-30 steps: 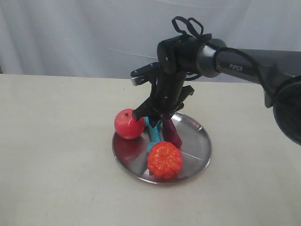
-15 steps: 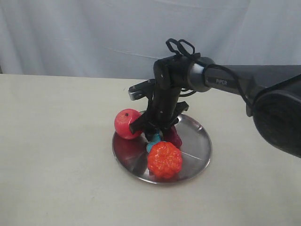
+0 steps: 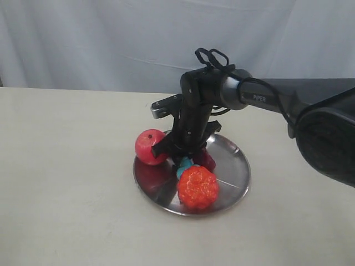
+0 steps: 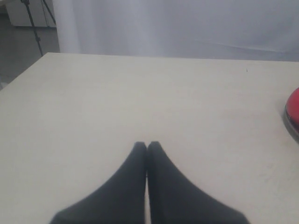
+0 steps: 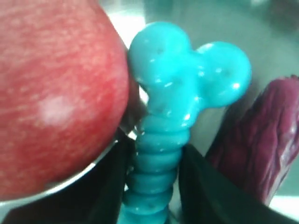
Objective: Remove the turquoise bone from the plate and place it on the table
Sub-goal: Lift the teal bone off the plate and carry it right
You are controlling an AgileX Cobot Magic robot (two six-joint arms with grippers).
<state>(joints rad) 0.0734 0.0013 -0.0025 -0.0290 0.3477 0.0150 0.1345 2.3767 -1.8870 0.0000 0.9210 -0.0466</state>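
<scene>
The turquoise bone (image 3: 184,164) lies on the silver plate (image 3: 236,177), mostly hidden under my right gripper (image 3: 186,158) in the exterior view. In the right wrist view its ribbed shaft and two-lobed end (image 5: 187,88) fill the middle, and my right gripper (image 5: 156,154) has one dark finger (image 5: 112,186) pressed on each side of the shaft. My left gripper (image 4: 147,145) is shut with nothing in it, over bare table (image 4: 93,102), and is out of the exterior view.
A red apple (image 3: 150,146) leans on the plate's left rim, touching the bone's knob. A dark purple oblong toy (image 3: 206,160) lies right beside the bone. An orange bumpy toy (image 3: 197,187) sits at the plate's front. Beige table (image 3: 66,194) surrounds the plate.
My right gripper came down onto the plate and its fingers closed in round the bone's shaft. The orange toy shifted slightly to the right. The left gripper's earlier state is not shown.
</scene>
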